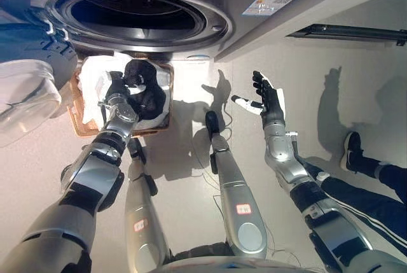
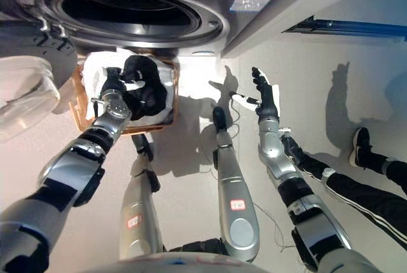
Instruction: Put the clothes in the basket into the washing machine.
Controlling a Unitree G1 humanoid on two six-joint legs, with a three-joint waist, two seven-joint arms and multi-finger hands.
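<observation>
The washing machine [image 1: 216, 31] stands at the top with its round drum opening [image 1: 137, 12] uncovered. Just below it on the floor sits a brown basket [image 1: 79, 120] holding white cloth [image 1: 95, 76] and a black garment [image 1: 149, 91]. My left hand [image 1: 116, 88] reaches into the basket, its fingers curled on the black garment's left side. My right hand [image 1: 267, 98] hovers over the floor to the right of the basket, fingers spread and holding nothing.
The machine's glass door [image 1: 25, 101] hangs swung out at the left, next to the basket. A person's leg and dark shoe [image 1: 353, 152] lie on the floor at the right. A dark bar [image 1: 350, 33] runs along the wall at upper right.
</observation>
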